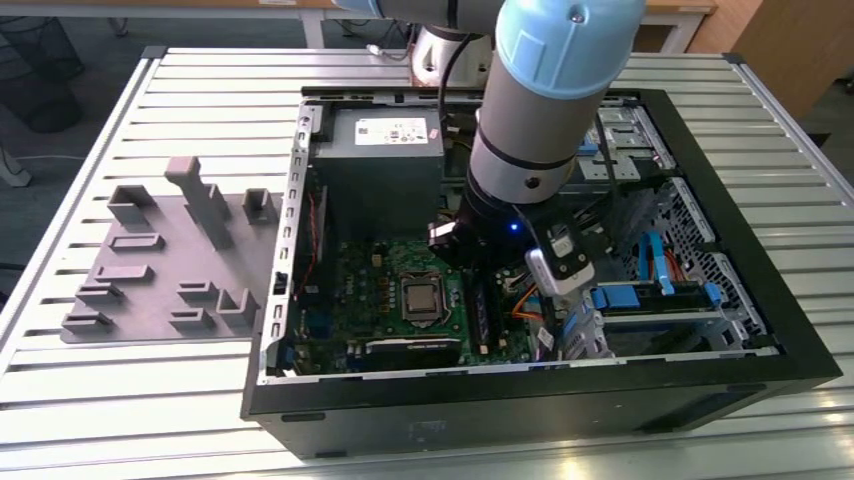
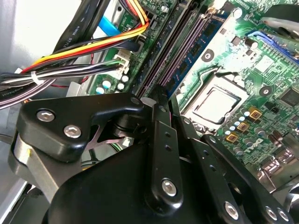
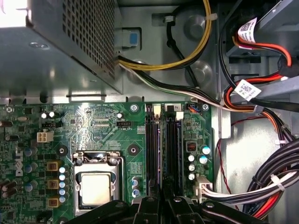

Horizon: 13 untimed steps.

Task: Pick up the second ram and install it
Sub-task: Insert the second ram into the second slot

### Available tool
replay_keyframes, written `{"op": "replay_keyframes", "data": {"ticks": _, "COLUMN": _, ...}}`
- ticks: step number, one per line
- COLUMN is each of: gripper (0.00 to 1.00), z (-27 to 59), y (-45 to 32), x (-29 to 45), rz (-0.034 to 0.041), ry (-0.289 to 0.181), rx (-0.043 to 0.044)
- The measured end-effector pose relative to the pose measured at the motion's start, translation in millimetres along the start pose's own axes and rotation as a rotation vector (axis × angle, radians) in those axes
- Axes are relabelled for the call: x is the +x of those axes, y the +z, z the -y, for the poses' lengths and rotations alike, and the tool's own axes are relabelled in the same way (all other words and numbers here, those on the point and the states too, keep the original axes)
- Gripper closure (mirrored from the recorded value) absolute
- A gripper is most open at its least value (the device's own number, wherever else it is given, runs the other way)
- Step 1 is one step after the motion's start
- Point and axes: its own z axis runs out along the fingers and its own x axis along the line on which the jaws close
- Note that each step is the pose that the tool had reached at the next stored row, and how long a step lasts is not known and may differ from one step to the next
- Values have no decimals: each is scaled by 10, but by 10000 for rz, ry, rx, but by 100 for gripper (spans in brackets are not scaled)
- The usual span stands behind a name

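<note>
Black computer case [image 1: 534,405] holds a green motherboard [image 3: 93,126]; jaws hover over its memory slots [image 3: 152,140], grip unclear.

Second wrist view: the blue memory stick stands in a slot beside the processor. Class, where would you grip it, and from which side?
Probably the blue memory stick by its bare upper edge, pinched across the two flat faces, coming in from the computer case's open side. It stands on edge between slot strips, leaving little else free.

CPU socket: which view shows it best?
The first wrist view: the CPU socket lies nearly face-on and unobstructed, beside the RAM slots. The second wrist view shows it obliquely beyond the claw's linkage. The exterior view shows it small, beside the arm.
</note>
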Motion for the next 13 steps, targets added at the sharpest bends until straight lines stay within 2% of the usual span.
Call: {"op": "replay_keyframes", "data": {"ticks": 13, "gripper": 86, "z": -26, "y": 24, "x": 1, "rz": 0, "ry": 0, "rx": 0}}
